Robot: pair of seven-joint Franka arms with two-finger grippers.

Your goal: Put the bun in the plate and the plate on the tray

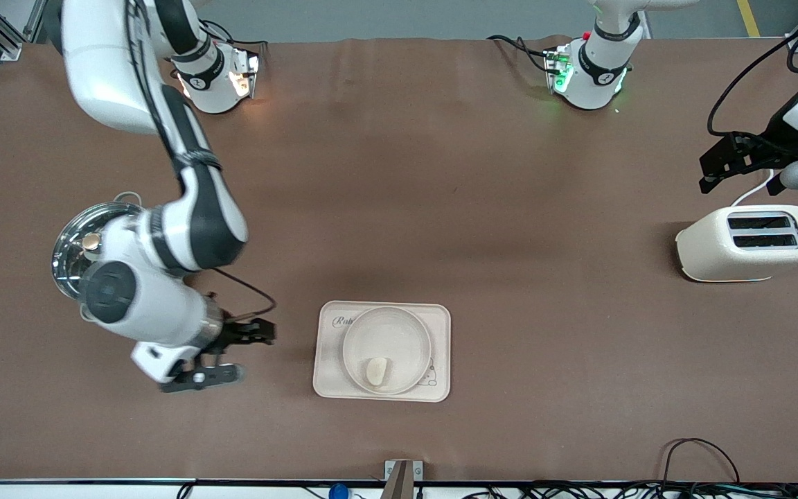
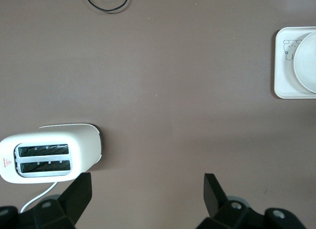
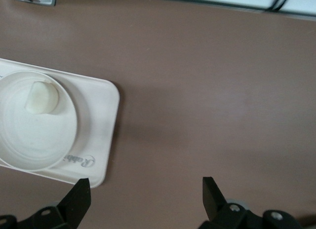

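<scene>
We see the right end effector [image 1: 233,353] released, its dark fingers spread and empty over bare brown worktop [image 1: 399,208] just beside the tray [image 1: 440,346], toward the right arm's end. That arm bends down steeply, wrist turned sideways. The flat cream tray with rounded corners carries the round, shallow plate [image 1: 386,333], and the small pale bun [image 1: 377,371] lies in it. The left end effector [image 2: 145,194] waits, fingers apart, over the worktop near the glossy cream toaster [image 1: 749,242].

Cream things on a brown table

The bun [image 1: 377,371], plate [image 1: 399,327] and tray [image 1: 440,350] beside the right gripper [image 1: 233,357] are cream; tray bears dark "Rabbit" lettering.
</scene>
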